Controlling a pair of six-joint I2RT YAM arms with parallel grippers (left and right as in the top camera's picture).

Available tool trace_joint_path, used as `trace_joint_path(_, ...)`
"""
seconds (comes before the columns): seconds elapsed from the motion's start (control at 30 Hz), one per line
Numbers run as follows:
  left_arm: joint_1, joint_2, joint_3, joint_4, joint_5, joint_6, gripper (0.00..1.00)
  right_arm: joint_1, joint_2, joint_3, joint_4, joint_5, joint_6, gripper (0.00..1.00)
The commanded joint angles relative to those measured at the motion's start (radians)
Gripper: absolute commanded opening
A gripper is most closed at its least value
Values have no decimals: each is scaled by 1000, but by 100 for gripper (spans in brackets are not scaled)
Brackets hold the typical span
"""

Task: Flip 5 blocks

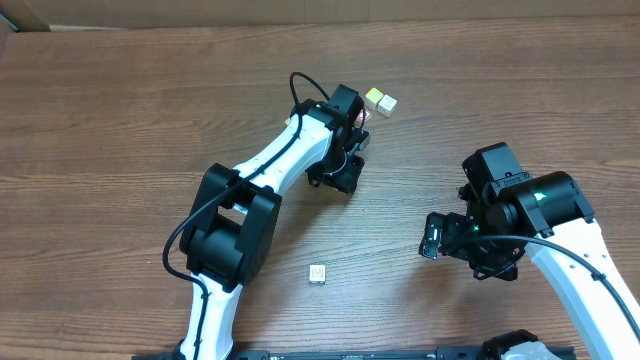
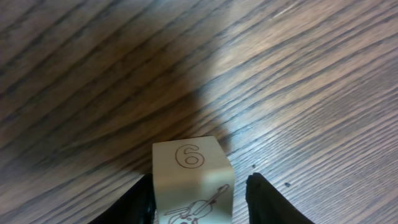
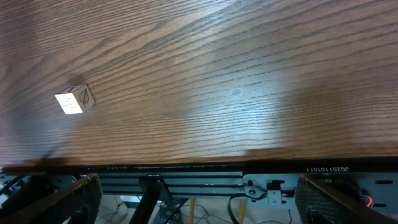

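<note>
At least six blocks are counted on the wooden desk [image 1: 110,110], and two tools are seen, one on each arm. A yellow-green block [image 1: 373,96] and a pale block [image 1: 388,104] are set touching, side by side, at the far middle of the desk. A lone block [image 1: 318,272], pale with a leaf drawn on one face, is placed well apart from that pair, near the front edge. A fourth block [image 2: 186,155], pale, is printed with a 6 on its upper face and a violin on the face below. It is found between the fingers of the left tool [image 2: 200,180], which is lowered just beside the pair.

The left tool is held partly open around that block. One finger [image 2: 134,202] is laid against the block's side, while a narrow gap is left between the other finger [image 2: 264,199] and the block. Whether the block is resting on the desk or raised off it cannot be told. The right tool [image 1: 430,238] is spread as wide as it goes and nothing is held in it. It is kept over the right side of the desk, well apart from every block
</note>
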Motion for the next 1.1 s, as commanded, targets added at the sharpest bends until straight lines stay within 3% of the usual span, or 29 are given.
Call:
trace_joint_path(0.0, -4, 11, 14, 3, -6, 8, 34, -2, -14, 32, -1, -3, -8, 100)
trace_joint_path(0.13, -4, 11, 14, 2, -17, 2, 25, -2, -14, 32, -1, -3, -8, 100)
trace_joint_path(0.53, -3, -3, 110, -102, -102, -36, 18, -2, -14, 32, 1, -10, -26, 100)
trace_joint_path(0.8, 3, -128, 159, -243, -200, -149, 17, -2, -14, 32, 3, -9, -30, 100)
trace_joint_path(1.07, 10, -266, 116, -393, -294, -258, 10, -2, -14, 32, 3, -10, -52, 100)
